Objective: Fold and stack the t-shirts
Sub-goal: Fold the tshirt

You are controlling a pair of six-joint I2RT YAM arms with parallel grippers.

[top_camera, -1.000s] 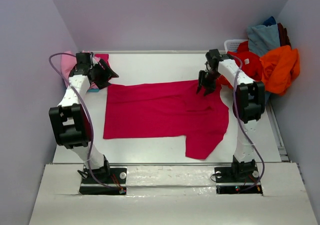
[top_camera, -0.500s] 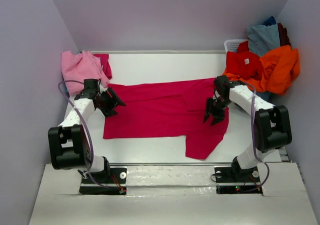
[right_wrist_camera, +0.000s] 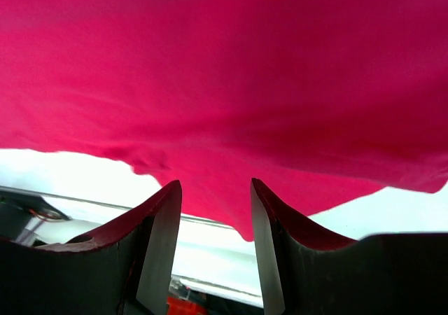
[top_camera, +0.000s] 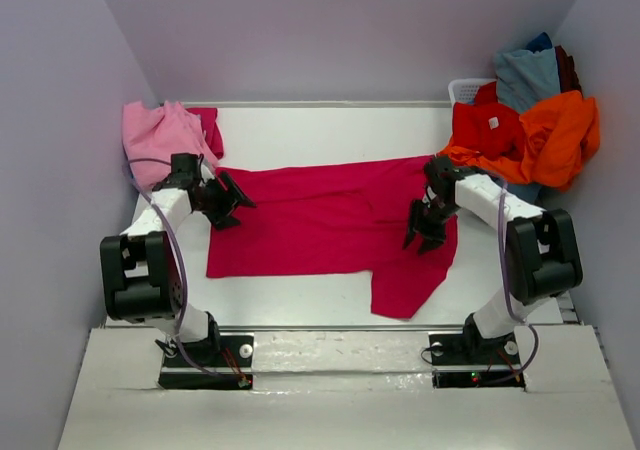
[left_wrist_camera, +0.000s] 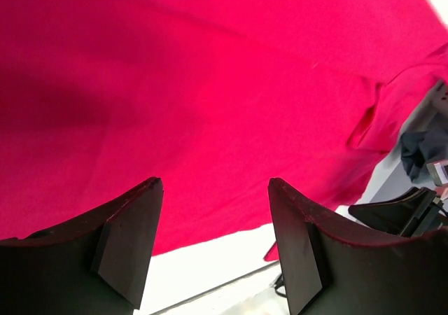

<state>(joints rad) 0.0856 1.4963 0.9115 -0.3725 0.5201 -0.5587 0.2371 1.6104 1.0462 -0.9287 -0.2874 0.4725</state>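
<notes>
A crimson-magenta t-shirt (top_camera: 320, 220) lies spread flat across the middle of the table, one sleeve hanging toward the front right. It fills the left wrist view (left_wrist_camera: 210, 84) and the right wrist view (right_wrist_camera: 224, 70). My left gripper (top_camera: 232, 202) is open and empty, low over the shirt's left edge; it also shows in the left wrist view (left_wrist_camera: 213, 189). My right gripper (top_camera: 424, 232) is open and empty, low over the shirt's right part; it also shows in the right wrist view (right_wrist_camera: 215, 189). A light pink t-shirt (top_camera: 160, 140) lies crumpled at the back left.
A white basket (top_camera: 470, 88) at the back right holds a heap of red (top_camera: 485, 128), orange (top_camera: 560, 135) and grey-blue (top_camera: 525, 75) shirts. A small crimson cloth (top_camera: 207, 128) lies beside the pink shirt. Purple walls enclose the table on three sides.
Both arms have swung down from the shirt's far corners toward its sides. In the last half second the left gripper edged slightly back-right; the right gripper barely moved.
</notes>
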